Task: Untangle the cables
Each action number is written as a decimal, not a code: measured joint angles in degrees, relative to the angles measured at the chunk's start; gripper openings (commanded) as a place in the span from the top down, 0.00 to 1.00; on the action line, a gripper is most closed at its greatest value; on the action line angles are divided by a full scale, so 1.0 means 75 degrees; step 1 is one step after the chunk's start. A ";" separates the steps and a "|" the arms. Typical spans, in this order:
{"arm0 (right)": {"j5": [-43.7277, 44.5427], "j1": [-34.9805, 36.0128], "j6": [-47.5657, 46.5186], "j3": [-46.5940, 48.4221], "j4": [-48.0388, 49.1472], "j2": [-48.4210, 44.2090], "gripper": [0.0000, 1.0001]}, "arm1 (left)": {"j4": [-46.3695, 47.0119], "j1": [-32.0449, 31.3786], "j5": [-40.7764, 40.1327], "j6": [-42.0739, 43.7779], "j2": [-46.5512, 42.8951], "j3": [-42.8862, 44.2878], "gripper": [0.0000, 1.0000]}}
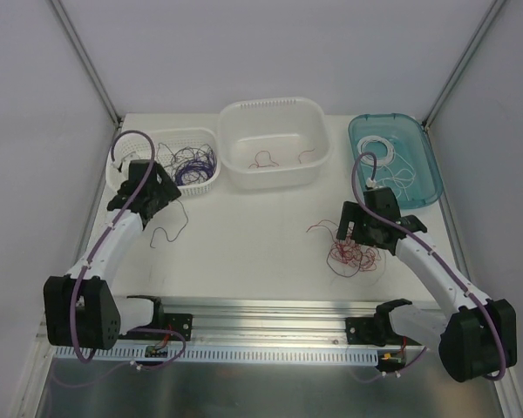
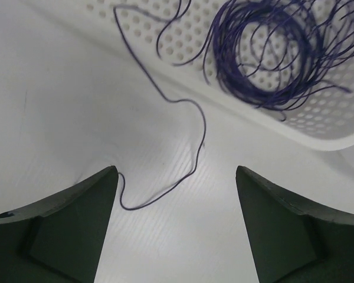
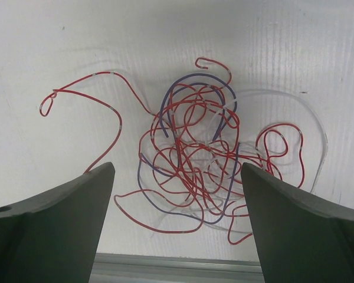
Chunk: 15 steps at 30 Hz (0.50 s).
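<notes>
A tangle of red, purple and white cables (image 1: 353, 253) lies on the table at the right; in the right wrist view the tangle (image 3: 194, 153) sits just ahead of my right gripper (image 3: 177, 166). That gripper (image 1: 352, 232) hangs open above it, holding nothing. A single purple cable (image 2: 196, 131) trails out of the perforated white basket (image 2: 318, 132) onto the table, and its end curls beside the left finger (image 2: 82, 218). My left gripper (image 2: 174, 170) is open and empty, next to the basket (image 1: 207, 185). A coil of purple cables (image 2: 265, 53) rests in the basket.
A white tub (image 1: 275, 104) at the back middle holds two short red cables (image 1: 263, 160). A teal tray (image 1: 431, 165) at the back right holds white cables (image 1: 379, 150). An aluminium rail (image 1: 270, 306) runs along the near table edge.
</notes>
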 measured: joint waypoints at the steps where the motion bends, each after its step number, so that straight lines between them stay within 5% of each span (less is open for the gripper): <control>1: -0.0029 0.0000 -0.0023 -0.0009 0.0003 0.0000 0.07 | 0.0128 -0.0038 -0.0003 -0.0137 -0.0044 -0.0382 0.21; 6: -0.0090 0.0000 -0.0128 -0.0009 0.0067 -0.0006 0.07 | 0.0749 -0.0393 0.0003 -0.0323 0.0032 -0.1376 0.23; 15: -0.0219 0.0000 -0.0134 -0.0189 0.0122 -0.0204 0.07 | 0.1384 -0.0845 0.0405 0.0073 0.1122 -0.1390 0.31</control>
